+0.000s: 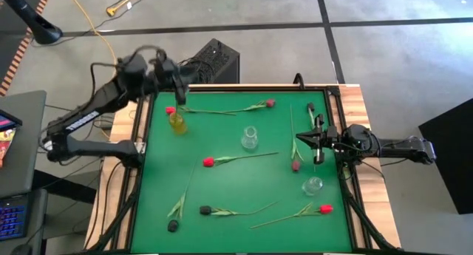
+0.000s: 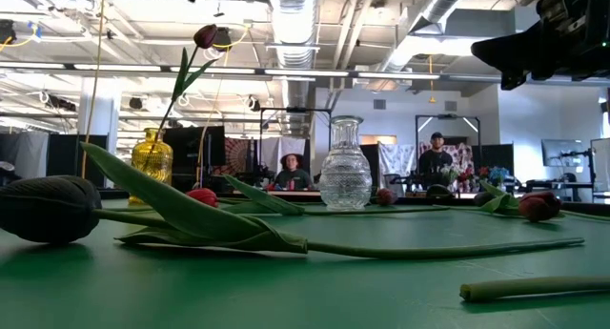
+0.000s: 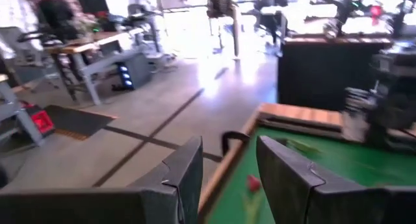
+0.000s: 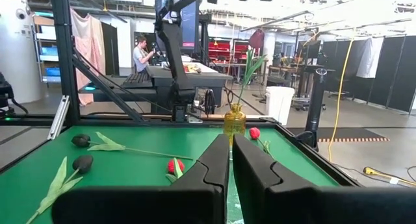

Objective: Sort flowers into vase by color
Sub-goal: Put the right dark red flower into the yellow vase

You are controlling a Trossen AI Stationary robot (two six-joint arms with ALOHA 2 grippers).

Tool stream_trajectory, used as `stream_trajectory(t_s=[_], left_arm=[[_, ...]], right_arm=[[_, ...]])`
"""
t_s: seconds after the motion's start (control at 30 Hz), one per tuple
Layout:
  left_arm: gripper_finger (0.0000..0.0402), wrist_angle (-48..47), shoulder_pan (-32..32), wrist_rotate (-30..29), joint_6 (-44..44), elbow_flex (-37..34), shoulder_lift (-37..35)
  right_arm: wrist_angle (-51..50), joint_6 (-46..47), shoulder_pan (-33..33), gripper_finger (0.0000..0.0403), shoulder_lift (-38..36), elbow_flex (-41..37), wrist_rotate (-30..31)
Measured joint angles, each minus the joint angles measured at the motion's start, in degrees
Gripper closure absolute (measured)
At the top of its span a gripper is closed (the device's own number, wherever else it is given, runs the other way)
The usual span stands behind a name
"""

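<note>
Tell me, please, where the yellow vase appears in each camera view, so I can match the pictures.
High view: the yellow vase stands at the mat's far left, below the left gripper.
Low view: the vase stands at left, a dark tulip rising above it.
Left wrist view: not in it.
Right wrist view: the vase stands centre, at the mat's far edge.
Shared landmark: the red tulip head beside it.

Behind the clear vase (image 2: 152, 154), the faces of two people in the room are too small to make out. The dark tulip head (image 2: 43, 208) lying at far left is cut off by the low view's edge (so is one stem (image 2: 534, 288)).
</note>
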Motion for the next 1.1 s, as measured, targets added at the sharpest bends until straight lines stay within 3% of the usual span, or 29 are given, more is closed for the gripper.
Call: stream_trajectory(t_s=[0.2, 0.53, 0.83, 1.0, 1.1], left_arm=[[0.0269, 4.8, 13.1, 11.2, -3.1, 0.0, 5.6], [0.0269, 7.9, 25.4, 15.1, -4.5, 0.0, 13.0], [0.0269, 7.6, 30.7, 15.6, -5.8, 0.0, 17.4], [0.0269, 7.3, 30.7, 21.2, -6.5, 0.0, 14.7], [0.0269, 7.1, 29.6, 24.5, -7.1, 0.0, 12.5]], right_arm=[[0.0, 0.0, 0.0, 0.0353, 0.0, 0.0, 0.0], [0.0, 0.5, 0.0, 0.0353, 0.0, 0.0, 0.0], [-0.1, 1.9, 0.0, 0.0353, 0.0, 0.0, 0.0], [-0.8, 8.1, -0.3, 0.0353, 0.0, 0.1, 2.0], [-10.1, 11.4, -1.5, 0.0353, 0.1, 3.2, 6.0]])
